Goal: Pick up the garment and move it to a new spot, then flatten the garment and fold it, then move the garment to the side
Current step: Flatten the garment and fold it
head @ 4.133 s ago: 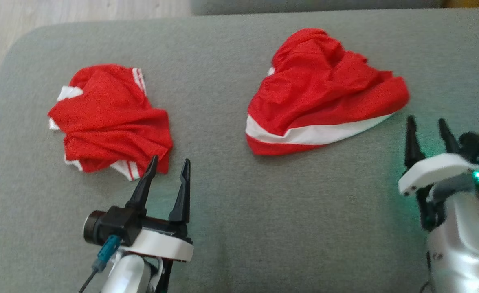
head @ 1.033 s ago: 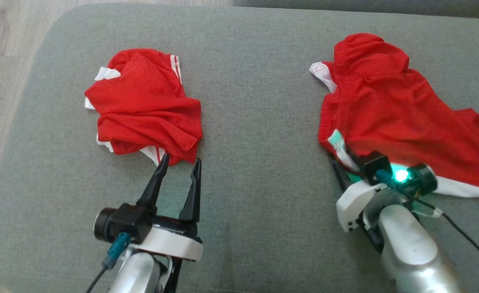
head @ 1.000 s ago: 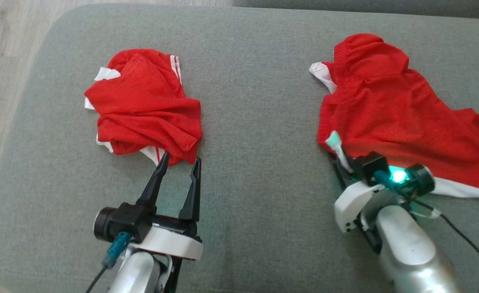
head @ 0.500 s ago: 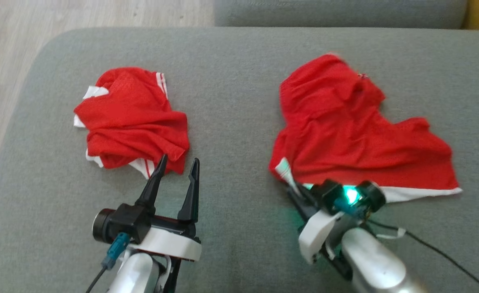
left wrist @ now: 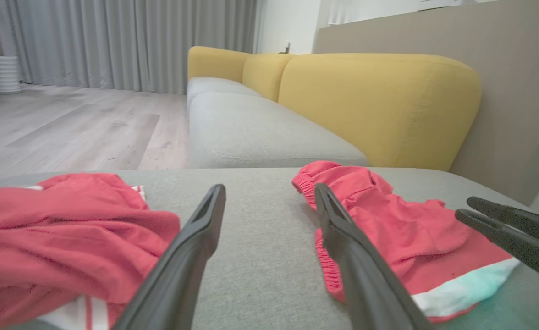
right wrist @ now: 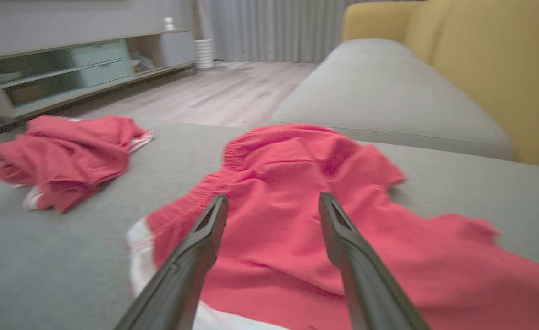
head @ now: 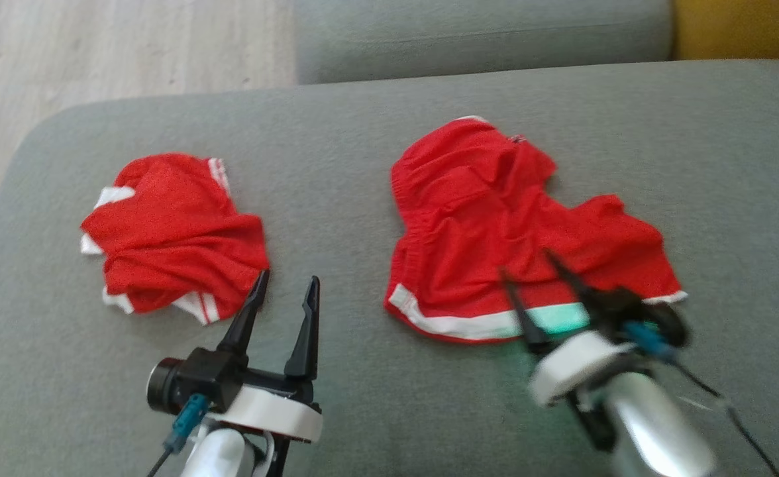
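**Garment loose on the cushion, right claw parted above its hem**

One grey cushion spans the head view. Two red garments with white trim lie on it. The task's garment, the larger, is just off centre toward 3 o'clock, rumpled, with its white hem along the near edge. The second garment, a smaller bunched heap, sits at 9 o'clock, well apart from the first.

Two grippers show. The right gripper is at 4 o'clock and blurred. Its fingers are spread wide with nothing between them, and they point over the hem onto the red cloth; whether the tips touch the cloth cannot be told. The left gripper is at 7 o'clock, fingers also spread and empty, with its tips just beside the near edge of the second garment.

Half a second ago the right fingers were open at the hem's left corner. Now they have moved away, and that corner lies flat on the cushion. The left gripper stands as it did, wide apart by the heap. The camera has shifted, so the whole scene sits lower in the head view.
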Controlling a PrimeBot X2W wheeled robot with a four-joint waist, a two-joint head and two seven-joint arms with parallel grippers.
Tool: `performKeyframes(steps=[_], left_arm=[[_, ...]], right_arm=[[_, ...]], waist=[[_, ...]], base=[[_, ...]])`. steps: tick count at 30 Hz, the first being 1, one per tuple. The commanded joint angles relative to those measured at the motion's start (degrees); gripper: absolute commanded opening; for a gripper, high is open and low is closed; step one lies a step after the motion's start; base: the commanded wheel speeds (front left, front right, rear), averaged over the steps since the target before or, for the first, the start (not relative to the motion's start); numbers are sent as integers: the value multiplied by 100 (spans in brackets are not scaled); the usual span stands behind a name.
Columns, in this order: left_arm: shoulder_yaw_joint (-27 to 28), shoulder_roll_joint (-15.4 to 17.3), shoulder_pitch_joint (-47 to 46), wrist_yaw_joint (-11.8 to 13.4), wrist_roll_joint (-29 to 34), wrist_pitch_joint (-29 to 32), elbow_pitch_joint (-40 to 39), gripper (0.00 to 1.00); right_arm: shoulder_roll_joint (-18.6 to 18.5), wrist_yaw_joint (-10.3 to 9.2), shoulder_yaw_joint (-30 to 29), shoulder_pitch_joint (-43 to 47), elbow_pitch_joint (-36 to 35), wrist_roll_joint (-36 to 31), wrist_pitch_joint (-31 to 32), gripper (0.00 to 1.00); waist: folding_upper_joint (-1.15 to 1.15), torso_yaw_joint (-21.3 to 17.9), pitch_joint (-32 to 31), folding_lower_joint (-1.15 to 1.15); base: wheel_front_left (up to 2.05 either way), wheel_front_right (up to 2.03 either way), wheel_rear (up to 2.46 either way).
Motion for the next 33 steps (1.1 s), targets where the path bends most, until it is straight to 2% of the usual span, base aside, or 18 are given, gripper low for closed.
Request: performKeyframes(steps=[1, 6, 10, 19, 27, 33], left_arm=[[142, 1, -83, -19, 68, -55, -167, 100], [-18, 1, -126, -131, 156, -55, -67, 100], [-155, 4, -220, -212, 205, -55, 73, 100], [-655, 210, -789, -400, 265, 241, 690, 100], [-830, 389, -1254, -434, 192, 708, 1153, 100], [-964, 462, -1430, -444, 128, 777, 1349, 100]], right_arm=[[30, -4, -133, 35, -249, -111, -83, 100], [30, -4, -1583, 572, -667, -512, -100, 100], [30, -4, -2122, 844, -828, -483, -103, 100], [30, -4, -2084, 784, -1102, -278, -106, 100], [30, -4, -1964, 722, -1173, -156, -107, 100], [30, -4, -1976, 710, -1175, -140, -107, 100]], waist=[[0, -144, -79, 1], [0, -394, -56, 1], [0, -564, 41, 1], [0, -838, 385, 1], [0, -959, 620, 1], [0, -987, 703, 1]], base=[[0, 0, 0], [0, 0, 0], [0, 0, 0], [0, 0, 0], [0, 0, 0], [0, 0, 0]])
